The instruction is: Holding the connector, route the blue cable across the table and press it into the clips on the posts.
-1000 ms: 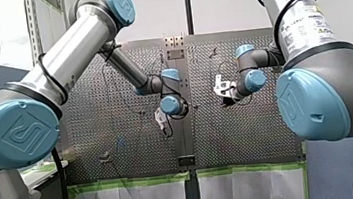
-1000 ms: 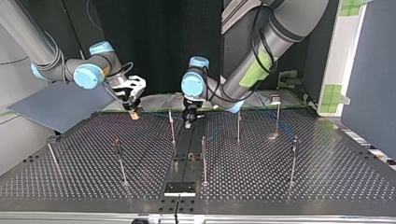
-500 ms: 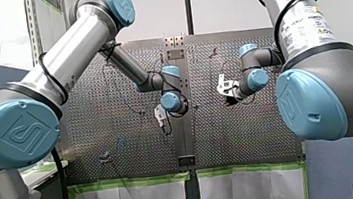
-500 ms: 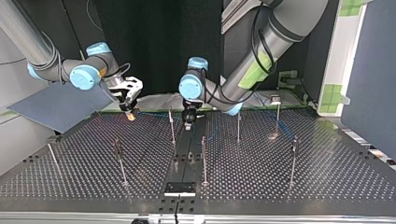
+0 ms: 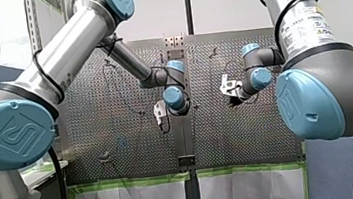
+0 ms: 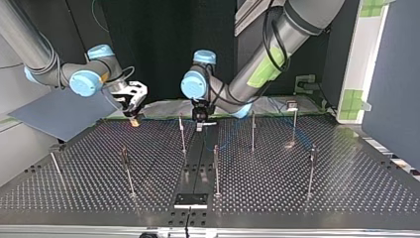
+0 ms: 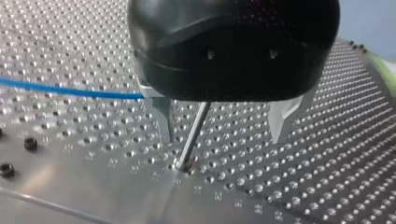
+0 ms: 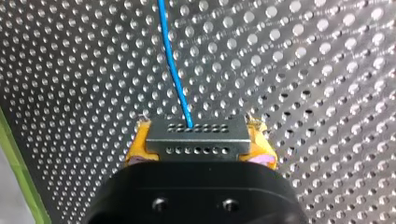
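In the right wrist view my right gripper (image 8: 200,146) is shut on the grey connector (image 8: 196,133), with yellow pads (image 8: 137,145) on both sides of it. The blue cable (image 8: 173,70) runs straight ahead from the connector over the perforated plate. In the left wrist view my left gripper (image 7: 222,140) is open, and a thin metal post (image 7: 191,140) stands between its metal fingers (image 7: 163,122). The blue cable (image 7: 70,90) runs right up to one finger. In the top view my right gripper (image 6: 133,118) hangs low at the far left and my left gripper (image 6: 200,121) near the middle.
Several thin posts stand on the perforated table (image 6: 277,193), among them one (image 6: 182,134) beside my left gripper, one (image 6: 216,168) nearer the camera and one (image 6: 252,131) to the right. A black block (image 6: 190,200) sits at the near edge. A grey panel (image 6: 59,111) leans at the left.
My left gripper has opened and lifted a little near the middle post. My right gripper, still holding the connector, has drifted toward the top view's left.
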`<state>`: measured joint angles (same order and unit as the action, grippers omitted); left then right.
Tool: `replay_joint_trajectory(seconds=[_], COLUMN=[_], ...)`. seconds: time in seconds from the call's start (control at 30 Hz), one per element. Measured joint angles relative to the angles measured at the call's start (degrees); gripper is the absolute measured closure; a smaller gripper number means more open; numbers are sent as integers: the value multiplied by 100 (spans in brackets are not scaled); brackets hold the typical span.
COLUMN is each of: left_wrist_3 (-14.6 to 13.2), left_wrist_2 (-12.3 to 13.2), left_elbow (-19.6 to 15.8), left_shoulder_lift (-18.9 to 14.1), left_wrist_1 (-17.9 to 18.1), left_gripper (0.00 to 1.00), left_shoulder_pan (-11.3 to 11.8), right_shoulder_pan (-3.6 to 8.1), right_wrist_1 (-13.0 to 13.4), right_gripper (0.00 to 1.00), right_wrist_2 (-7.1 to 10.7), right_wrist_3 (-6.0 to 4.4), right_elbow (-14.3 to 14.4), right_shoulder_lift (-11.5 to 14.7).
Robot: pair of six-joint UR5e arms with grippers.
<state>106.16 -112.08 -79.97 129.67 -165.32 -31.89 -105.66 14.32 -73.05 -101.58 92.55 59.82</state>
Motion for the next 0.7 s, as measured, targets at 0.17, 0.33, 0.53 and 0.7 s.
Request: replay_joint_trajectory(seconds=[0.17, 0.33, 0.53, 0.7], left_wrist_3=[-34, -45, -25, 14], left_wrist_2=[-68, -208, -441, -630], left_elbow=[-223, -462, -513, -324], left_shoulder_lift=[-231, -486, -637, -644], left_wrist_1=[-97, -258, -108, 41], left_gripper=[0, 0, 0, 0], left_shoulder_pan=[-168, -413, -707, -976], right_shoulder_pan=[80, 157, 201, 221], right_wrist_1=[-7, -7, -13, -12], right_gripper=[100, 100, 100, 100], right_wrist_2=[-43, -52, -45, -44], right_wrist_3=[-22, -27, -22, -28], right_elbow=[1, 2, 4, 4], right_shoulder_lift=[-1, 0, 0, 0])
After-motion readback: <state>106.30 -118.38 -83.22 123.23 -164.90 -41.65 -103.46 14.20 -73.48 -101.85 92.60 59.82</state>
